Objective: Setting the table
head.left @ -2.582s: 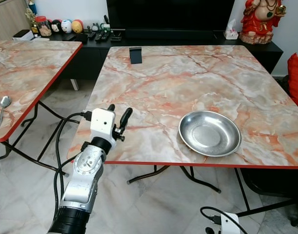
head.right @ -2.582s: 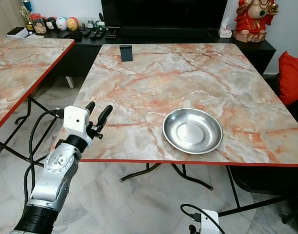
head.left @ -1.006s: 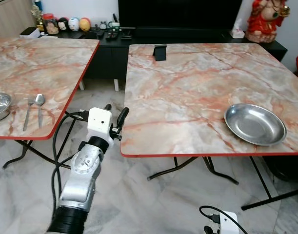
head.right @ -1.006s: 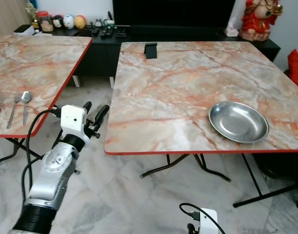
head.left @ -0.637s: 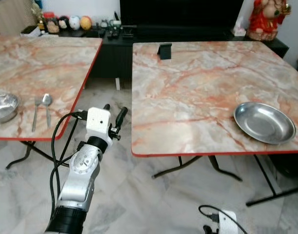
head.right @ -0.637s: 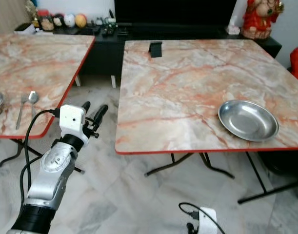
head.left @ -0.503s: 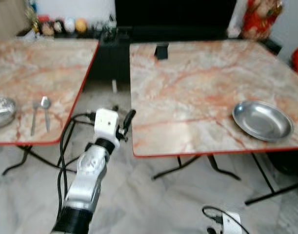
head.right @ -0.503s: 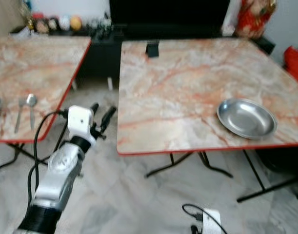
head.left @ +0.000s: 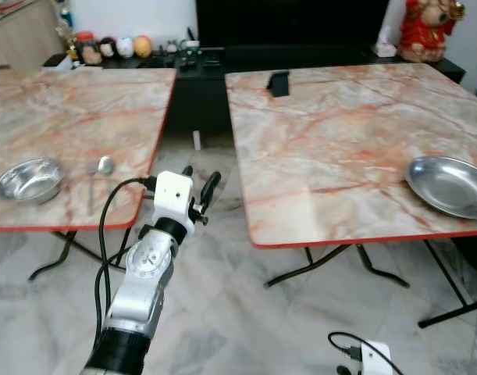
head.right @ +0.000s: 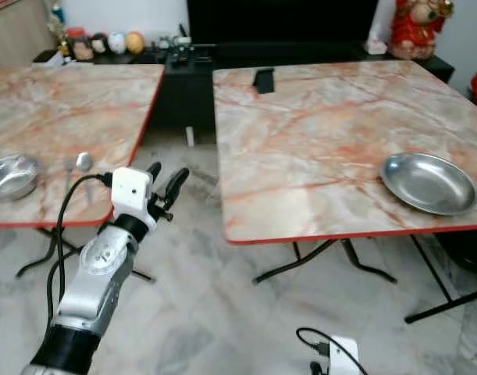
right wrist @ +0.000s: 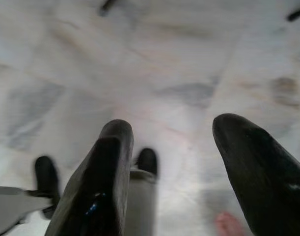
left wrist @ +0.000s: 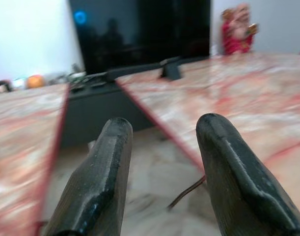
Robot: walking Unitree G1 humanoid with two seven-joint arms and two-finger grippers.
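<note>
A steel plate point(head.left: 450, 186) lies near the front right of the right marble table point(head.left: 332, 148). On the left marble table point(head.left: 74, 117), close to its front edge, sit a small steel bowl point(head.left: 29, 181) and a spoon point(head.left: 103, 166). My left gripper point(head.left: 201, 178) is raised in the gap between the two tables, open and holding nothing; in the left wrist view its fingers point(left wrist: 115, 162) frame the floor and the right table's edge. My right gripper point(right wrist: 169, 132) hangs low, open and empty, pointing at the floor.
A small black stand point(head.left: 279, 83) sits at the far edge of the right table. Behind both tables runs a black TV console point(head.left: 199, 66) with ornaments and a red statue point(head.left: 425, 30). Folding table legs point(head.left: 332, 269) cross the marble floor point(head.left: 246, 328).
The camera has swung left: the plate has slid toward the right edge, and the left table with its bowl and spoon has come into view. Both grippers stay open and empty.
</note>
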